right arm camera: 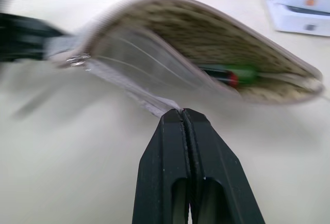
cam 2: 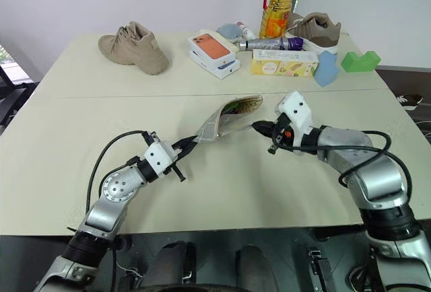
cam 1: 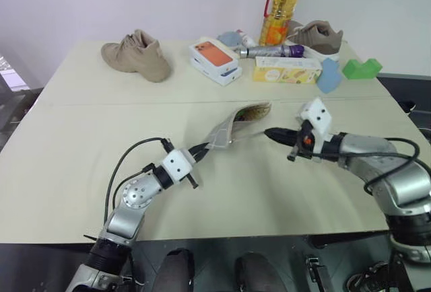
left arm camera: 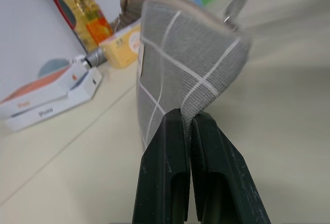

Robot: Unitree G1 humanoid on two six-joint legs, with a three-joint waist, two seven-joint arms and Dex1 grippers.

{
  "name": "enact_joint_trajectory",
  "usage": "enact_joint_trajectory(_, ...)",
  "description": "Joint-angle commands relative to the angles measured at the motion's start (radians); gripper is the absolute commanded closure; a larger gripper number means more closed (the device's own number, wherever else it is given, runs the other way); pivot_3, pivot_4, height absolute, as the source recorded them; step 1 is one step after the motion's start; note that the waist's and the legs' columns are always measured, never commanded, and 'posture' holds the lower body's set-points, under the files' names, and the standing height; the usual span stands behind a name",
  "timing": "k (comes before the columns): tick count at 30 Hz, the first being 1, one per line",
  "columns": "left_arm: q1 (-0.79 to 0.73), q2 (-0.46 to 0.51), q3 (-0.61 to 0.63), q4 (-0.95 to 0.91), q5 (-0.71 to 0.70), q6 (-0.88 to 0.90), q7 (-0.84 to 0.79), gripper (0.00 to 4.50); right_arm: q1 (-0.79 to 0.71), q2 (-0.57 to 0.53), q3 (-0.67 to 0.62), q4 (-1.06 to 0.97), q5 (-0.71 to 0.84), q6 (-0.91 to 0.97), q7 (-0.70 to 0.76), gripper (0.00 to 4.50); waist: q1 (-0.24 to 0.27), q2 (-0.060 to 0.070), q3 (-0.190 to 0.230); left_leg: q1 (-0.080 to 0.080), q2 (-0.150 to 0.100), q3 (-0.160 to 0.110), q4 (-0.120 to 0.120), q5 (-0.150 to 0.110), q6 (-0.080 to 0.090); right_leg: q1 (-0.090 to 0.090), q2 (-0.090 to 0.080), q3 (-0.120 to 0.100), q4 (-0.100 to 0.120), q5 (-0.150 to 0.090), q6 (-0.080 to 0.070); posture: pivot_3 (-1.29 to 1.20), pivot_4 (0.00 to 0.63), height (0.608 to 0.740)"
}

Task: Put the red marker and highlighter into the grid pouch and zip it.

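head pair: high, facing down | wrists: close, sharing grid pouch

A: What forms the left arm?
B: Silver-grey metal segments with a round disc joint, a white block at the wrist, and a black cable looping alongside; its left gripper has two slim black fingers.

A: And the right arm?
B: Rounded silver-grey shells, black cables arching over them, a white angular wrist block with a small red-orange mark; the right gripper is black and tapered.
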State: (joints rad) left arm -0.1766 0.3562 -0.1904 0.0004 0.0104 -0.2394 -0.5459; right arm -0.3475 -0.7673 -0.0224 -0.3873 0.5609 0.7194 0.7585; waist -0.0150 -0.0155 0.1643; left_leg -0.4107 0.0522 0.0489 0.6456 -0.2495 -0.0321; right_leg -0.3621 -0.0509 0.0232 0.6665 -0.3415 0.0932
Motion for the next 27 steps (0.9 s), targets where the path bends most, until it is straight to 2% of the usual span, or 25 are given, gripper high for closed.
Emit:
enact_joint_trajectory(1,-0.006,0.001,-0.004,-0.007,-0.005,0.01,-0.017,4.5,-0.002,0.008,-0.027,-0.122,0.076,0.043,0.005,4.46,-0.003,0.0,0.0,0.0,0.0,0.0,0.0,0.0,0.0,0.0,0.0,0.0,0.0,0.0,0.0,0.0,0.15,0.74)
enact_joint_trajectory(9,0.013,0.025,-0.029,-0.012,-0.02,0.007,-0.094,4.5,-0.015,0.038,-0.016,-0.16,0.09,0.089,-0.039,4.46,0.001,0.0,0.0,0.0,0.0,0.0,0.0,0.0,0.0,0.0,-0.002,0.0,-0.001,0.0,-0.001,0.0,0.15,0.74)
enact_joint_trajectory(13,0.049,0.053,-0.03,-0.022,-0.038,0.003,-0.145,4.5,-0.021,0.015,-0.038,-0.059,0.008,0.051,-0.075,4.46,0.0,0.0,0.0,0.0,0.0,0.0,0.0,0.0,0.0,0.0,-0.003,-0.001,-0.001,0.0,-0.001,0.0,0.15,0.74)
enact_joint_trajectory(18,0.078,0.082,-0.032,-0.02,-0.033,-0.016,-0.178,4.5,-0.041,0.014,-0.093,0.022,-0.004,0.029,-0.086,4.46,0.001,0.0,0.0,0.0,-0.001,0.001,0.0,0.0,0.0,0.0,-0.005,-0.001,-0.001,0.0,-0.001,0.0,0.15,0.74)
enact_joint_trajectory(27,0.131,0.116,-0.02,-0.048,-0.047,-0.029,-0.207,4.5,-0.041,-0.049,-0.057,0.187,-0.153,0.022,-0.137,4.46,0.0,0.0,0.0,0.0,-0.001,0.002,-0.001,-0.001,0.001,0.0,-0.007,-0.001,-0.002,0.0,-0.001,0.0,0.15,0.74)
